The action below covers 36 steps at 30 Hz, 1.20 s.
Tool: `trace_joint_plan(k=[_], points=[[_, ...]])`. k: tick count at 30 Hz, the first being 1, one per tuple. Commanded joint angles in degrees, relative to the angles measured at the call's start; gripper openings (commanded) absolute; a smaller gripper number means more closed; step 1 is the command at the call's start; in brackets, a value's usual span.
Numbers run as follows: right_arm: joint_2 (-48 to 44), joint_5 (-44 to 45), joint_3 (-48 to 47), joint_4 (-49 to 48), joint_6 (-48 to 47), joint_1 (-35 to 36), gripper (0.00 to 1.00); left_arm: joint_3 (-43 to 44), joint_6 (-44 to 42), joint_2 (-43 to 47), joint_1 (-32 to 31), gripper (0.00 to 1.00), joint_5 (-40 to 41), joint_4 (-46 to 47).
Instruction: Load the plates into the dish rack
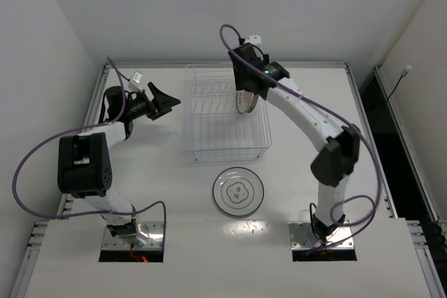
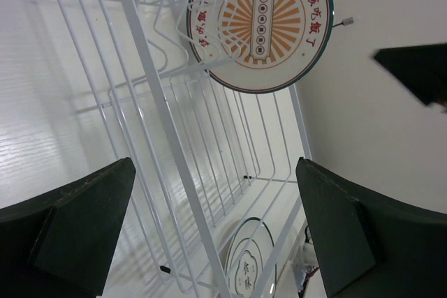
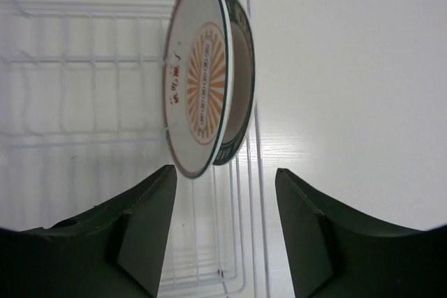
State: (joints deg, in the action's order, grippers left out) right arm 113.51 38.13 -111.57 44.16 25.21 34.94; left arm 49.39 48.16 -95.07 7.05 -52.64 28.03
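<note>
While left hand (image 2: 216,165), right hand (image 3: 225,172) gape wide, sunburst plate (image 3: 199,82) mostly hides dark-rimmed plate (image 3: 242,82).

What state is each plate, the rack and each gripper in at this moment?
Dish rack: upright, two plates loaded.
Sunburst plate: standing on edge in the dish rack.
Dark-rimmed plate: on edge, close beside the sunburst plate.
Grey-ringed plate: flat on the table, outside the dish rack.
Left gripper: open, empty.
Right gripper: open, empty.
</note>
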Motion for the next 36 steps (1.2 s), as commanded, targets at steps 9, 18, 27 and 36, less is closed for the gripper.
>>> trace_joint_plan(k=[9, 18, 27, 36], points=[[-60.91, -31.96, 53.09, -3.66, 21.52, -4.08, 0.68, 3.26, -5.27, 4.98, -0.37, 1.0, 2.37, -4.48], [-80.54, -51.22, 77.25, -2.14, 38.58, -4.62, 0.72, 2.74, -4.13, 5.67, -0.37, 1.0, 1.84, -3.42], [-78.72, -52.21, 85.39, -12.87, 43.71, -5.67, 0.72, 3.96, -16.76, 18.31, -5.62, 1.0, 13.6, -27.97], [-69.93, -46.22, 74.05, -5.41, 30.43, -6.73, 0.72, -8.3, -10.73, 44.25, -9.33, 1.0, 20.31, -48.67]])
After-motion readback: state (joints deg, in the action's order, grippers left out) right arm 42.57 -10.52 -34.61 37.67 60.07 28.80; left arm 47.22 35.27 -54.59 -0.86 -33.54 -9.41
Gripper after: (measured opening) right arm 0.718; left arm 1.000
